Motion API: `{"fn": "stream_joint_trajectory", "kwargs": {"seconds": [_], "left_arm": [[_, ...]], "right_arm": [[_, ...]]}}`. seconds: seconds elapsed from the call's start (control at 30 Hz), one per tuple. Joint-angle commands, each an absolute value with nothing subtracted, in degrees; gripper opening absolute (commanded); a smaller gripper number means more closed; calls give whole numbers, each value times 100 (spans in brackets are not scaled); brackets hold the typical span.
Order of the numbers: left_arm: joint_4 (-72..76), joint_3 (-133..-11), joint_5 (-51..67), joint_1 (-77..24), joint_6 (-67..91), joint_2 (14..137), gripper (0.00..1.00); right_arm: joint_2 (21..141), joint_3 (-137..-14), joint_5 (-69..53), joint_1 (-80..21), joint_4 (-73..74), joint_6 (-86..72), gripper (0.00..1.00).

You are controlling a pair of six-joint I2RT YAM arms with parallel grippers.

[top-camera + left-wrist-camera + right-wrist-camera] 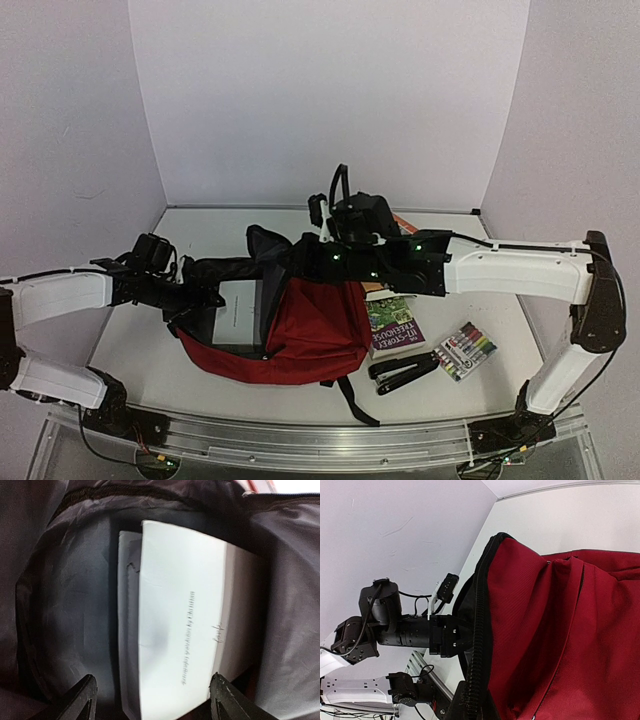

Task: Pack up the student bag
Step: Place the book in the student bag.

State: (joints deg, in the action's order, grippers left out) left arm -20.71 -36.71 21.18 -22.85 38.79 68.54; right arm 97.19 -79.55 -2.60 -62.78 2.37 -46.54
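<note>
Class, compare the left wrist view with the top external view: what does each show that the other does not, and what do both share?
Left wrist only: the inside of the student bag, its grey lining up close, a printed line on the white paper, and a second white sheet behind it.
Top external only: the bag's red outside, plus the book, stapler and marker pack lying on the table beside it.
Both: the white paper sitting inside the open bag.
</note>
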Motion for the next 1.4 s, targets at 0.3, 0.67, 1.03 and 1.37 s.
{"fn": "stream_joint_trajectory", "kwargs": {"seconds": [0.3,0.67,1.03,1.37], "left_arm": [[-1601,-4280,2037,-2767,3728,8202,49],[-1022,-4855,2031,-3795,4109,9118,35],[-1669,-4687,968,-3845,4459,8311,43],[-2708,-4574,489,-3791,4632,6819,70]], "right_arm": [[9414,-7830,-160,-6312,0,-4605,0],[9503,-7625,-61,-6315,0,-4617,0],[8798,-6260,1280,-6314,0,-5646,0],[8687,-5000,1610,-6303,0,-6455,9]]}}
